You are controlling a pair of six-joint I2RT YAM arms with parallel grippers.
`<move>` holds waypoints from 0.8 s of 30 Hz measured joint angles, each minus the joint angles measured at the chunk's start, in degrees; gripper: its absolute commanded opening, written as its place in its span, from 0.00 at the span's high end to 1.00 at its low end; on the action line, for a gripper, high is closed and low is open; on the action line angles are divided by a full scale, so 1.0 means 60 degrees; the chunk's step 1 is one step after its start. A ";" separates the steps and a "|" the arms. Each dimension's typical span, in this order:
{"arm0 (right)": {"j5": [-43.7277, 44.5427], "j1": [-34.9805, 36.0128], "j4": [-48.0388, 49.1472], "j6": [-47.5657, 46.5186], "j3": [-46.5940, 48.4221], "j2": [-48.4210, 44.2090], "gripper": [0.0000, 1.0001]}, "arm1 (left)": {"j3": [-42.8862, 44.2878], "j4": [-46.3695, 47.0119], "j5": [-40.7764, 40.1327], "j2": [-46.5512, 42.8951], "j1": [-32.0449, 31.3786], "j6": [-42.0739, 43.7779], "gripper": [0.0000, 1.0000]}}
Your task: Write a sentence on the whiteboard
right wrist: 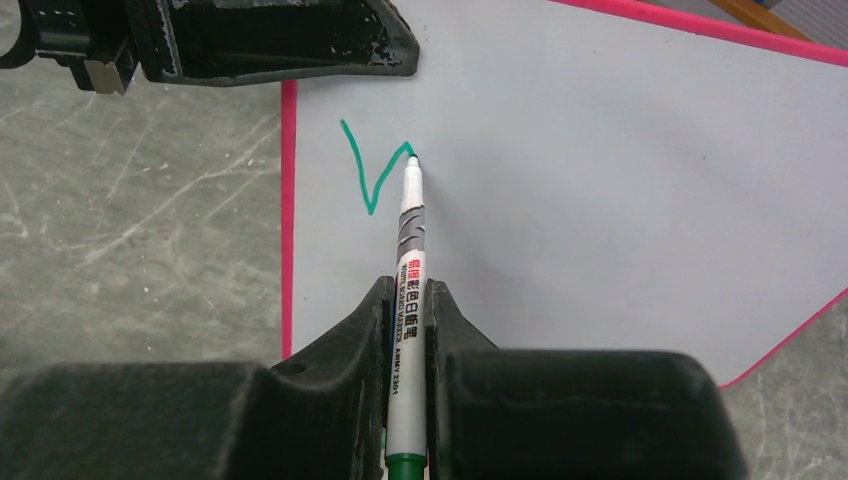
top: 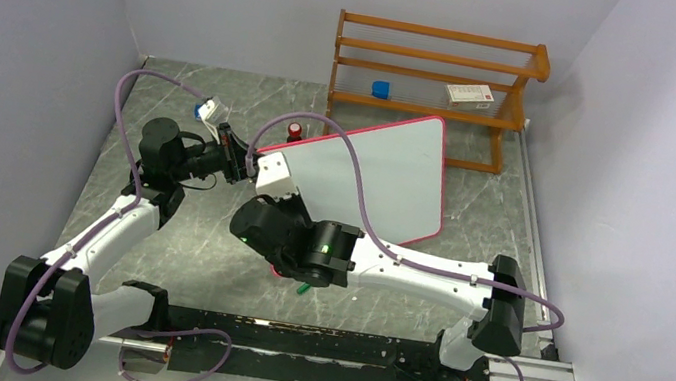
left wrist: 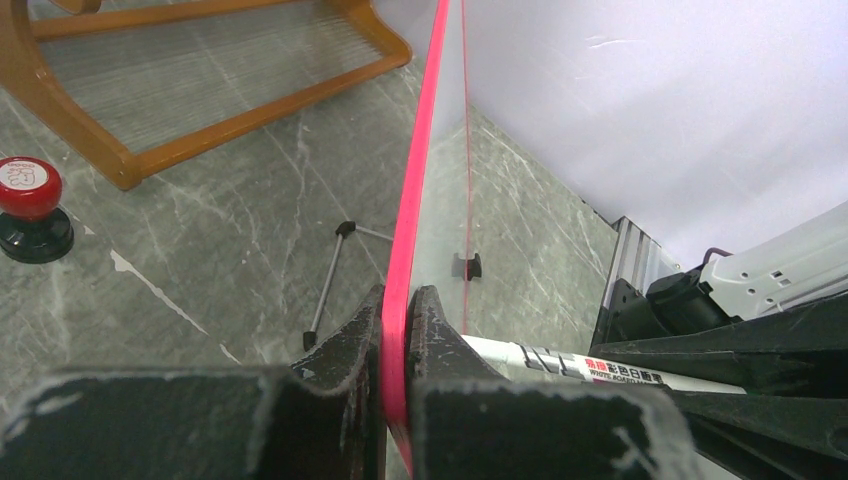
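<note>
The right gripper (right wrist: 406, 300) is filling the bottom of the frame, its two black fingers (right wrist: 350, 330) pinching a white marker (right wrist: 410, 250) that is pointing up the middle of the picture. The marker's tip is touching the whiteboard (right wrist: 620, 200), which is spreading across the centre and right, its pink frame (right wrist: 288, 220) running down just left of centre. A green line (right wrist: 365, 170), shaped like a tick with a small hook, is ending right at the tip. In the upper left, the left gripper (right wrist: 385, 50) is lying over the board's top edge. Grey marbled table (right wrist: 130, 230) is showing at the left and in the lower right corner.
</note>
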 measured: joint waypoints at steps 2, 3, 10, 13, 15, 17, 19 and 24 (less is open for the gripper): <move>-0.0051 -0.0011 -0.0109 0.0098 -0.0062 -0.0047 1.00 | 0.0000 0.0000 0.0000 0.0000 0.0000 0.0000 0.95; -0.0073 -0.0018 -0.0157 0.0146 -0.0084 -0.0062 1.00 | 0.0000 0.0000 0.0000 0.0000 0.0000 0.0000 0.95; -0.0229 -0.0029 -0.0452 0.0448 -0.0295 -0.0171 1.00 | 0.0000 -0.0004 0.0000 0.0000 0.0000 0.0000 0.95; -0.0291 -0.0029 -0.0594 0.0576 -0.0368 -0.0189 1.00 | 0.0000 -0.0007 -0.0004 0.0004 0.0000 0.0000 0.95; -0.0321 -0.0025 -0.0659 0.0641 -0.0390 -0.0189 1.00 | 0.0000 -0.0015 -0.0007 0.0004 0.0000 0.0004 0.95; -0.0339 -0.0029 -0.0699 0.0692 -0.0390 -0.0189 1.00 | 0.0004 -0.0018 -0.0011 0.0004 0.0000 0.0000 0.95; -0.0339 -0.0029 -0.0699 0.0718 -0.0408 -0.0197 1.00 | 0.0000 -0.0022 -0.0015 0.0004 0.0000 0.0004 0.95; -0.0350 -0.0025 -0.0699 0.0729 -0.0492 -0.0222 1.00 | 0.0004 -0.0029 -0.0025 0.0011 0.0000 0.0004 0.95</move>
